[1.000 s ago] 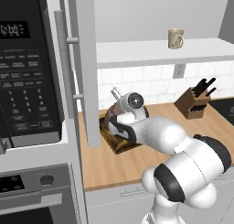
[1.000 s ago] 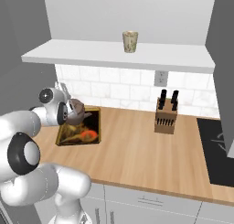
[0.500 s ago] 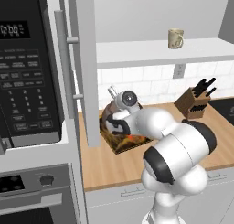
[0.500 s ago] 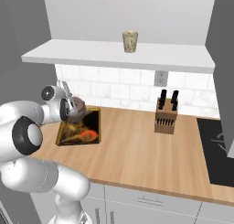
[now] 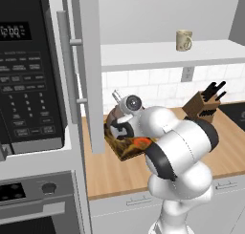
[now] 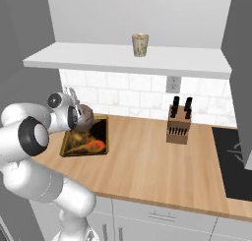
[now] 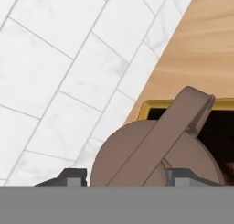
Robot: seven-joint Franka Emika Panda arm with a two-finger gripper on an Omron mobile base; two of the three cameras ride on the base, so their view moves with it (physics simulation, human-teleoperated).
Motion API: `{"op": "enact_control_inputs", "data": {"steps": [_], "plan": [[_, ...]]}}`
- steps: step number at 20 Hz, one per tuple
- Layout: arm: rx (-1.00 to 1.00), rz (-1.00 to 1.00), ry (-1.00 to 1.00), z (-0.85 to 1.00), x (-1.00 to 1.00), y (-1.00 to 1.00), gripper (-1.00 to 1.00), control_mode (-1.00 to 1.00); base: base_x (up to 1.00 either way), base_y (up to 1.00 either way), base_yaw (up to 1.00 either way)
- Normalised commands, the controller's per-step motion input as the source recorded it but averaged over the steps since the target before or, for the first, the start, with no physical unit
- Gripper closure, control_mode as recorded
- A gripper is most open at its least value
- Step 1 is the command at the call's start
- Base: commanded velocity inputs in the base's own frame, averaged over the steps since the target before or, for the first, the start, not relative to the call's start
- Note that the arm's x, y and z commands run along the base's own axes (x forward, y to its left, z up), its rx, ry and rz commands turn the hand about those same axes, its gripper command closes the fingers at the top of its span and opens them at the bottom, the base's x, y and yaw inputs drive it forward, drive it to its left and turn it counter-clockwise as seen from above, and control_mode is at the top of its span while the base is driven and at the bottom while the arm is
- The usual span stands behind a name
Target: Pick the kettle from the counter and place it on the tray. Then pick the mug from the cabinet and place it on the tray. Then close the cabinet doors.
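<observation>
A: What is the biggest thing here?

B: The counter. It is long and made of light brown wood, with white tiles on the wall behind it. Above it is the cabinet, with its pale shelf showing. 1 grey cabinet door stands open beside the black microwave.

A: Where is the tray?

B: The tray lies flat on the counter, near the tiled wall. It is dark with a gold rim and has an orange-red spot on it.

A: And the kettle?

B: The kettle is over the back part of the tray. It is round and brown. In the hand view its handle crosses its top.

A: Is the gripper holding it?

B: The gripper has 1 finger tip on each side of the kettle. The 2 tips sit close against it, but it cannot be told whether they squeeze it.

A: Where is the mug?

B: The cream mug stands upright on the cabinet shelf, well apart from the kettle. A knife block stands on the counter under it.
</observation>
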Motion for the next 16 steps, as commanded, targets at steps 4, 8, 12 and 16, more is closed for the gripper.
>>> {"op": "enact_control_inputs", "data": {"steps": [4, 8, 12, 16], "plan": [[0.0, 0.0, 0.0, -0.18, 0.13, 0.0, 1.0, -1.0, 0.0, 0.0, 0.0], [0.0, 0.0, 0.01, -0.12, 0.2, 0.0, 1.0, -1.0, 0.0, 0.0, 0.0], [0.0, 0.0, 0.0, -0.14, 0.18, 0.0, 1.0, -1.0, 0.0, 0.0, 0.0], [0.0, 0.0, 0.03, -0.11, 0.07, 0.02, 1.0, -1.0, 0.0, 0.0, 0.0]]}}
